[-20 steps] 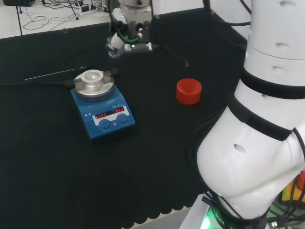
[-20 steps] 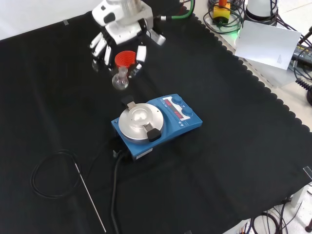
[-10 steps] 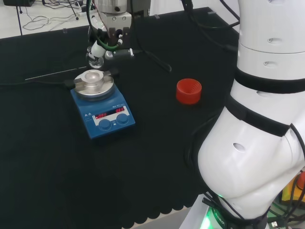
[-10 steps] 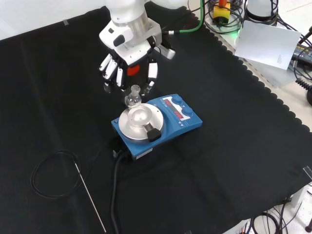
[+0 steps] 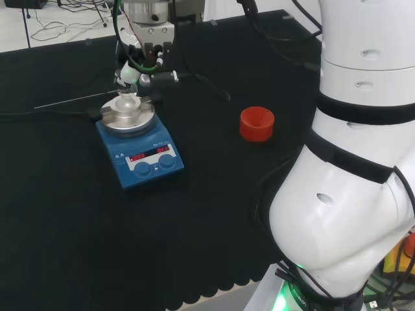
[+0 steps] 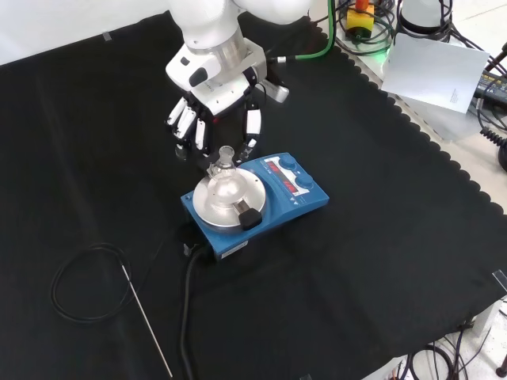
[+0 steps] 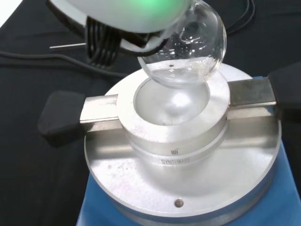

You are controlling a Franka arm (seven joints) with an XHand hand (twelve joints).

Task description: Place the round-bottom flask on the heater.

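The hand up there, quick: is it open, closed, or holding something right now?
Hand: closed on the neck of the round-bottom flask, holding it just over the heater.

Black cloth [image 6: 380, 261] covers the worktop, its scalloped edge [image 6: 444, 158] running along the right side in the front view. Beyond that edge lie a white sheet of paper [image 6: 436, 71] and tangled dark cables [image 6: 360, 32] on a pale surface. In the head view, a pale surface [image 5: 58, 29] with loose cables lies beyond the cloth's far edge
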